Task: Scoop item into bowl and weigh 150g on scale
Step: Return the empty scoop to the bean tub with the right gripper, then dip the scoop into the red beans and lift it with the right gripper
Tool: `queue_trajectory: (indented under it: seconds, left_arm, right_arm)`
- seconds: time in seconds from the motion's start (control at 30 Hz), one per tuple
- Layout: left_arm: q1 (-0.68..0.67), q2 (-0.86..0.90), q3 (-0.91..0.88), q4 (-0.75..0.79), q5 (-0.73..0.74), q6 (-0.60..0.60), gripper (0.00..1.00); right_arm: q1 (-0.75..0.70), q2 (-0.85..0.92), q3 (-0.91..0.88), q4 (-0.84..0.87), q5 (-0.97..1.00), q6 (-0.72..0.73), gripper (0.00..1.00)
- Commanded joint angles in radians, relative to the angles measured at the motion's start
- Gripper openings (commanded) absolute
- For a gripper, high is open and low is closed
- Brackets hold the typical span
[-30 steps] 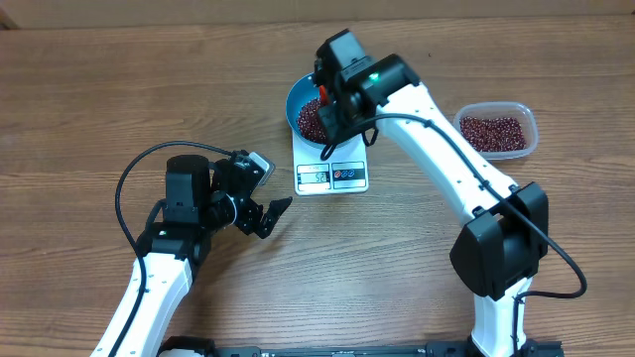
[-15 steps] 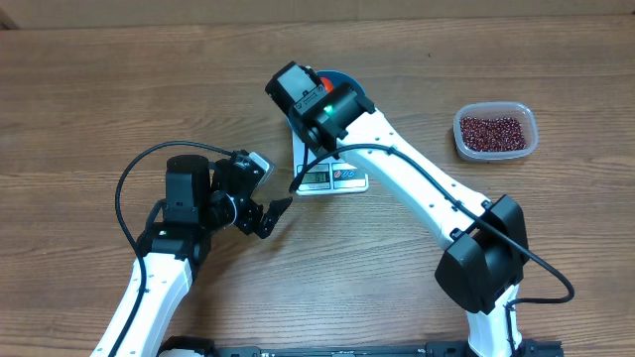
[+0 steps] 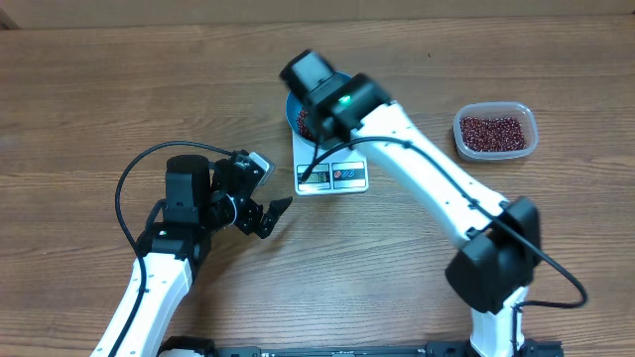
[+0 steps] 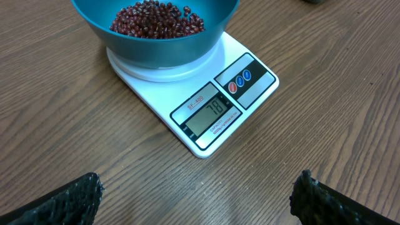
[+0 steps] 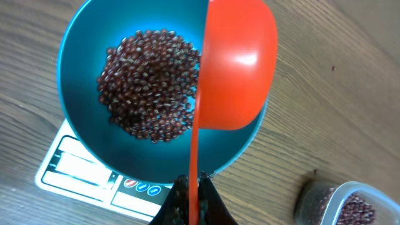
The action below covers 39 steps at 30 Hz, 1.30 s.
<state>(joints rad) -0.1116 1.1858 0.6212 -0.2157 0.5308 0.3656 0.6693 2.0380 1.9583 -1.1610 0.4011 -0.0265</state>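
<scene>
Wood-grain table (image 3: 99,79) carries one white scale (image 4: 206,106), one teal bowl (image 5: 78,53) on its platform and one clear tub (image 3: 532,129) well off to the right. Beans (image 5: 150,84) heap in the bowl; more fill the tub. The right gripper (image 5: 194,195) pinches the handle of one orange scoop (image 5: 240,62), turned on edge over the bowl, and its arm hides most of the bowl from overhead. The left gripper (image 3: 271,216) is spread wide and empty. The display reads 78.

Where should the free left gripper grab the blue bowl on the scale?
Pinch the bowl's rim from above, on the side away from the scoop held by the right gripper: the bowl looks too wide to span, the wall thin, beans lie low.
</scene>
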Motion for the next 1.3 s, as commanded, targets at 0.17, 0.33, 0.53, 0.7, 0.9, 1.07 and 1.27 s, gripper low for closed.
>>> queue_trajectory:
  seconds: [0.17, 0.33, 0.53, 0.7, 0.9, 1.07, 1.27]
  left_arm:
    - [-0.008, 0.003, 0.003, 0.003, 0.008, -0.011, 1.00]
    - [-0.008, 0.003, 0.003, 0.003, 0.008, -0.011, 1.00]
    - [-0.008, 0.003, 0.003, 0.003, 0.008, -0.011, 1.00]
    - [-0.008, 0.003, 0.003, 0.003, 0.008, -0.011, 0.99]
    - [-0.008, 0.003, 0.003, 0.003, 0.008, -0.011, 1.00]
    - [-0.008, 0.003, 0.003, 0.003, 0.008, -0.011, 0.99]
    - [-0.008, 0.003, 0.003, 0.003, 0.008, -0.011, 0.99]
  right_arm:
    - [-0.349, -0.275, 0.034, -0.069, -0.359, 0.000, 0.04]
    - [-0.584, -0.316, 0.034, -0.179, -0.415, 0.000, 0.04]
    - [-0.732, -0.310, -0.019, -0.243, -0.415, -0.008, 0.04]
    - [-0.761, -0.310, -0.104, -0.236, -0.410, -0.038, 0.04]
    - [-0.761, -0.310, -0.165, -0.224, -0.411, -0.037, 0.04]
    - [-0.761, -0.309, -0.214, -0.196, -0.410, -0.038, 0.04]
    - [-0.761, -0.306, -0.239, -0.169, -0.410, -0.076, 0.04]
